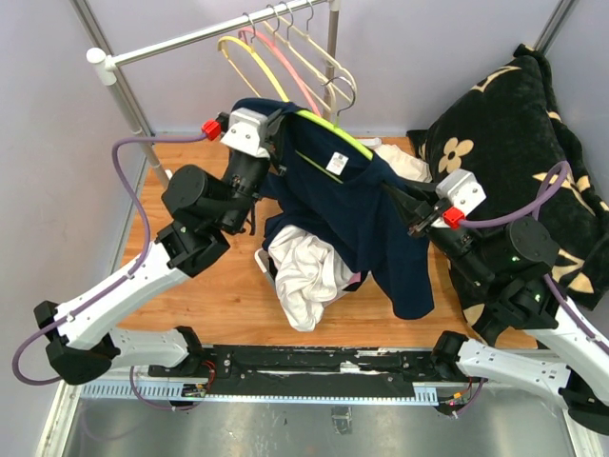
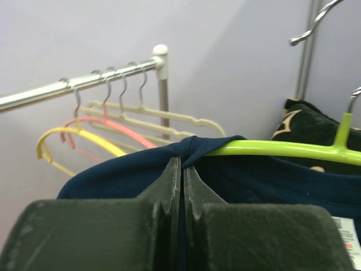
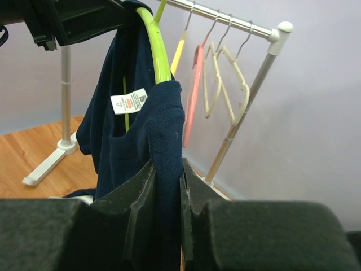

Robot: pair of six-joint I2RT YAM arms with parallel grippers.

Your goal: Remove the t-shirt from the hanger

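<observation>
While both arms hold the navy shirt (image 1: 371,228) up over the wooden surface (image 1: 224,300), we see it draped on the lime hanger (image 1: 328,131), which hangs off the rack (image 1: 190,40) and seems carried by the cloth alone. The left end effector (image 2: 181,169) is clenched on the shirt's shoulder right where it wraps the hanger's tip; the right end effector (image 3: 167,180) is clenched on a fold of navy cloth lower down. We judge the main risk to be the left pinch catching plastic with cloth, so a pull would drag the hanger along instead of freeing it. If the shoulder does slip off, the loose hanger could drop onto the white cloth (image 1: 304,271) below. Only the top view shows that pile and both arms together. The left wrist view alone shows how close the pinch sits to the hanger's tip, and the right wrist view shows the shirt's label (image 3: 128,101).
</observation>
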